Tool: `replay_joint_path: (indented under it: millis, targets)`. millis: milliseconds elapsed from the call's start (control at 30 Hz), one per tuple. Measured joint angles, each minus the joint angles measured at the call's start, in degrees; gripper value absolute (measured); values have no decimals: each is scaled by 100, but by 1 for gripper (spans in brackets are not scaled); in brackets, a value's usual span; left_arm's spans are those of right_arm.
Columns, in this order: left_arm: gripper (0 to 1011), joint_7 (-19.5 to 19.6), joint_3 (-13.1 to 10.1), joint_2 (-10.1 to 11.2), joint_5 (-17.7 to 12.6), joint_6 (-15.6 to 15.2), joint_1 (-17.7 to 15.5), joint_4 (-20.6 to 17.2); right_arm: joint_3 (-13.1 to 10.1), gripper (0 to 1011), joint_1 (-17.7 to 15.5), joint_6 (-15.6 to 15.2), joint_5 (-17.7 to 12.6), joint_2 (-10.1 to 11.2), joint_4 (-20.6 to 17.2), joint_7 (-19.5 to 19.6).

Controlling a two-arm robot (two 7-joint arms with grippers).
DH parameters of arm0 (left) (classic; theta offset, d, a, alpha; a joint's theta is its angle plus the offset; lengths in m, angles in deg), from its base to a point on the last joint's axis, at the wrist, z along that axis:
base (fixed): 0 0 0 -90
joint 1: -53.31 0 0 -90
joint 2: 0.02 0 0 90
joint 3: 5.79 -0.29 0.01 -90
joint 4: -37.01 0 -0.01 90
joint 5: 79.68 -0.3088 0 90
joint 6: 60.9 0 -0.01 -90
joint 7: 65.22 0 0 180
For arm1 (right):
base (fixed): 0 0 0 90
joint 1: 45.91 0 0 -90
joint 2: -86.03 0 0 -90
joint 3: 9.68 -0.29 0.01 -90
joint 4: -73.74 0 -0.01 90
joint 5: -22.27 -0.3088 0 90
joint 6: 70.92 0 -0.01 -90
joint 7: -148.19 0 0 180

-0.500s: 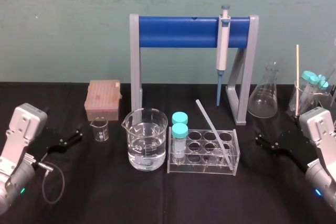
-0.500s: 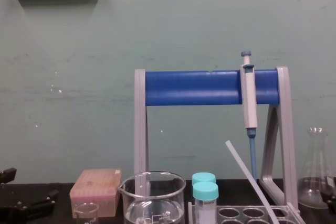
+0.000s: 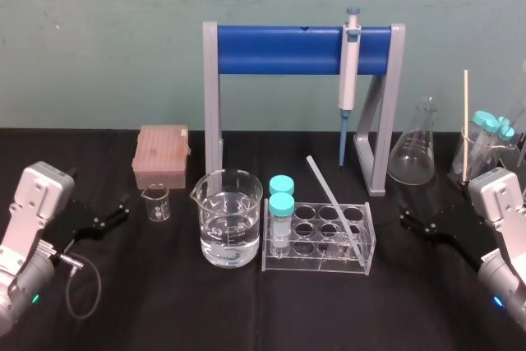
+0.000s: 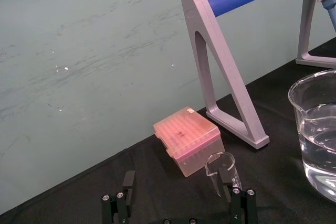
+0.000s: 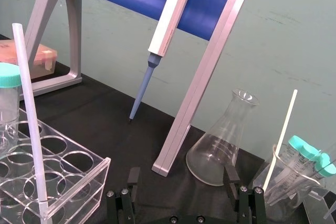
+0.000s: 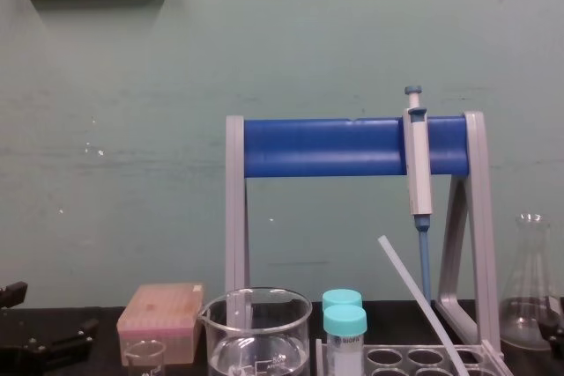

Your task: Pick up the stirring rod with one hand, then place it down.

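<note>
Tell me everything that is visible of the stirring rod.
The stirring rod is long, thin, straight and translucent whitish, perhaps glass or plastic. It stands tilted in the clear tube rack, its lower end in a right-hand hole, its upper end leaning back and left. Only the rack touches it; the open left gripper and right gripper sit aside.

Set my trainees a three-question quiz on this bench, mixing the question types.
1. True or false: the stirring rod lies flat on the table.
2. What hangs from the blue stand? A funnel, B pipette, C brush.
3. Fill in: the left gripper and right gripper, parked low at the table's sides, both have fingers ____.
Key: 1 false, it leans in the tube rack; 2 B; 3 open.
</note>
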Motion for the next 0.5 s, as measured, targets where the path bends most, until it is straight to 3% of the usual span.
replay_joint_path:
  millis: [500]
  targets:
    - [1000,0,0,0,0,0,0,0,0,1000,0,0,0,0,0,0]
